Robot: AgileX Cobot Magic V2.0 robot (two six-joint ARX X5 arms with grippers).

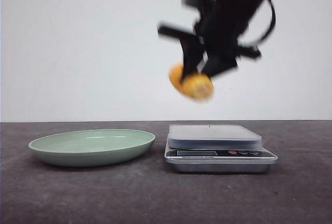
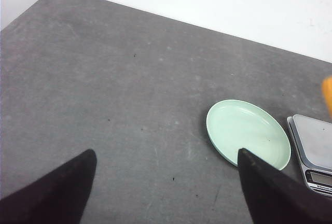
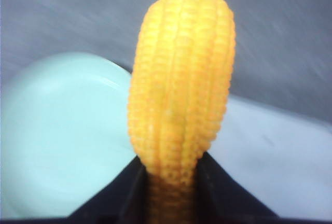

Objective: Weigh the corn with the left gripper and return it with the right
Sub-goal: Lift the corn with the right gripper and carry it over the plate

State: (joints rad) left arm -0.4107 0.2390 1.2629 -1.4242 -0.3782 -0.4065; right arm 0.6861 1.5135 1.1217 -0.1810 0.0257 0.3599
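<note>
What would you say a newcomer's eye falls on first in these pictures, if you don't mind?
Most likely the corn, bright yellow and held in the air by the right gripper above the scale; in the right wrist view it fills the frame. Next comes the pale green plate, empty on the dark table to the left of the scale. The left gripper hangs open and empty over bare table.

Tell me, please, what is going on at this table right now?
The right gripper holds the short yellow-orange corn cob in the air above the silver kitchen scale, whose platform is bare. The pale green plate beside it is empty. The left gripper is open and holds nothing, over the dark grey table.
</note>
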